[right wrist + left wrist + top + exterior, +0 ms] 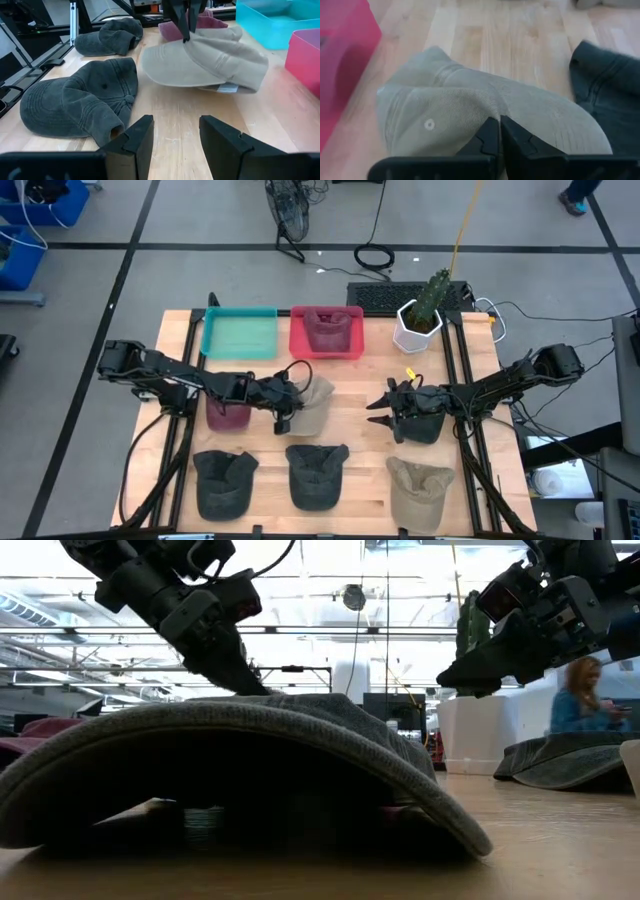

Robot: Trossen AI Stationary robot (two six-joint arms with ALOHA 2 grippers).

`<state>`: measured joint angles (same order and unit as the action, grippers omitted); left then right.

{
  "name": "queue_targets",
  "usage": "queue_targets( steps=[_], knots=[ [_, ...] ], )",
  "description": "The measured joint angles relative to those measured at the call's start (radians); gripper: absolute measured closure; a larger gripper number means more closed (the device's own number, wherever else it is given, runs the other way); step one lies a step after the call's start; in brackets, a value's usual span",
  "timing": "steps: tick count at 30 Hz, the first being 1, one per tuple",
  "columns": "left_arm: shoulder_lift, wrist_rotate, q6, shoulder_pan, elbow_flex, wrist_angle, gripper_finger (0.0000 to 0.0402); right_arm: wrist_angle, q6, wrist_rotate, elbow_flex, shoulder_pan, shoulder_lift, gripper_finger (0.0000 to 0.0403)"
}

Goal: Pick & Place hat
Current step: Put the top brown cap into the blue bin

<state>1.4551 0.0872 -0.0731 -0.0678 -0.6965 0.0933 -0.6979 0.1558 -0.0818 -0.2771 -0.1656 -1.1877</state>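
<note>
A beige hat lies at the table's middle, with my left gripper shut on it. The arm passes over a maroon hat. My right gripper stands open to the beige hat's right, above a dark hat, and touches nothing. In the right wrist view its fingers frame bare wood, with the beige hat ahead of them. A teal tray and a pink tray holding another maroon hat stand at the far edge. My left gripper pinches the beige hat between its two fingers about where crown and brim meet, beside the crown's button. The fingers slant down from the table's left. The brim is raised off the wood. The underside with the tag stays low by the table.
Along the near edge lie two dark hats and a second beige one. A potted plant stands at the far right. A person is in the room beyond. Bare wood lies between the two grippers.
</note>
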Motion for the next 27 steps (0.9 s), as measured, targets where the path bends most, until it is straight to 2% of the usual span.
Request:
queue_targets(
  steps=[8, 11, 14, 20, 27],
  knots=[
    [0.0, 0.0, -0.001, -0.001, -0.001, 0.001, 0.0384, 0.0, 0.0, 0.0, 0.0, 0.0, 0.0, 0.0259],
    [0.001, 0.0, -0.002, -0.001, -0.001, -0.006, 0.0394, 0.0, 0.0, 0.0, 0.0, 0.0, 0.0, 0.0259],
    [-0.02, 0.003, -0.003, -0.001, 0.0, -0.052, 0.0393, 0.0, 0.0, 0.0, 0.0, 0.0, 0.0, 0.0259],
    [-0.068, 0.05, 0.023, -0.001, 0.001, -0.086, 0.0392, 0.004, 0.0, 0.0, 0.0, 0.0, 0.0, 0.0259],
    [-0.166, 0.165, 0.038, -0.012, -0.001, -0.107, 0.0384, 0.006, 0.0, 0.0, 0.0, 0.0, 0.0, 0.0259]
  ],
)
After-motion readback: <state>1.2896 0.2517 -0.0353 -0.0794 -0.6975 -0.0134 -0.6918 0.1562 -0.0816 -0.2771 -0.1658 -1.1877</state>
